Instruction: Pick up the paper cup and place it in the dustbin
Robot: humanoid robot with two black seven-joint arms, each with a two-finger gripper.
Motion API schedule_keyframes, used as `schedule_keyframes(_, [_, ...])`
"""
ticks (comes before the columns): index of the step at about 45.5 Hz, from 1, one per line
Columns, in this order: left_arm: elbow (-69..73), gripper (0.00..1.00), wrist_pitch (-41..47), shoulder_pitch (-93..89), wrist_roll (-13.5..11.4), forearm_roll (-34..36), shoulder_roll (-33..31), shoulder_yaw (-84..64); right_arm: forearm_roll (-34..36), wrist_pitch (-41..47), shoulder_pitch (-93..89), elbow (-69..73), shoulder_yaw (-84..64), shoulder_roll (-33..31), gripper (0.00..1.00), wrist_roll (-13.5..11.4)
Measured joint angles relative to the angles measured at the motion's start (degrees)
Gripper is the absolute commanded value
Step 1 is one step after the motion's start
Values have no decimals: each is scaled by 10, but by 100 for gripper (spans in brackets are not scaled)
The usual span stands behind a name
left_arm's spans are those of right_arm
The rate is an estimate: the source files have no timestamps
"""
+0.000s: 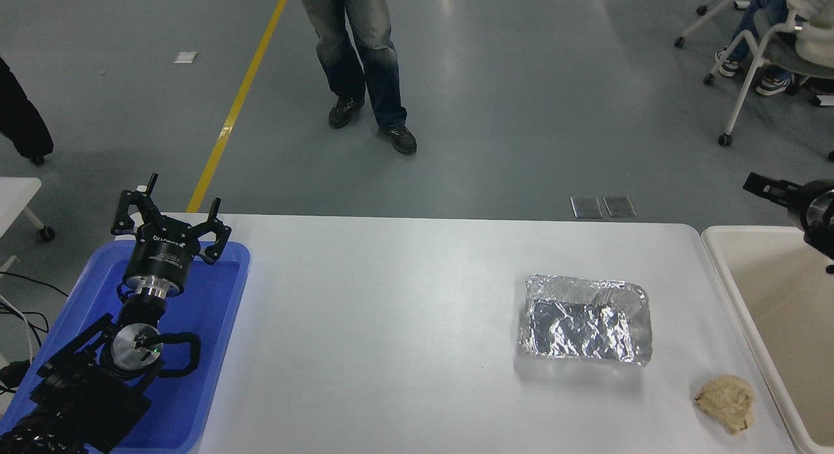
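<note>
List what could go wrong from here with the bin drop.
1. No paper cup shows on the white table, and only the bin's near part is in frame, so the drop can't be confirmed.
2. The right gripper hangs by the cream-beige rectangular plastic dustbin's rim; pulling back low might clip it.
3. The crumpled silver foil tray and tan paper wad lie close enough to be mistaken for targets.

- Desk (pixel 391 297) centre lies bare between blue tub (pixel 221 350) and foil tray (pixel 585 319)
- Tray and paper wad (pixel 726 402) lie left of the dustbin (pixel 730 291), gap between them
</note>
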Motion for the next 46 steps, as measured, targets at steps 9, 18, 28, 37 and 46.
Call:
schedule_keyframes(9, [0,100,0,0,0,0,0,0,-2,84,115,82,-26,4,100,0])
schedule_keyframes(18, [0,100,0,0,0,0,0,0,-3,190,237,181,-64,6,100,0])
schedule_keyframes(28, [0,100,0,0,0,0,0,0,-4,313,362,292,-107,5,100,0])
schedule_keyframes(37, [0,100,0,0,0,0,0,0,-6,378,441,384,-123,3,100,0])
schedule_keyframes(46, [0,100,0,0,0,0,0,0,-7,406,486,449,-126,5,100,-1])
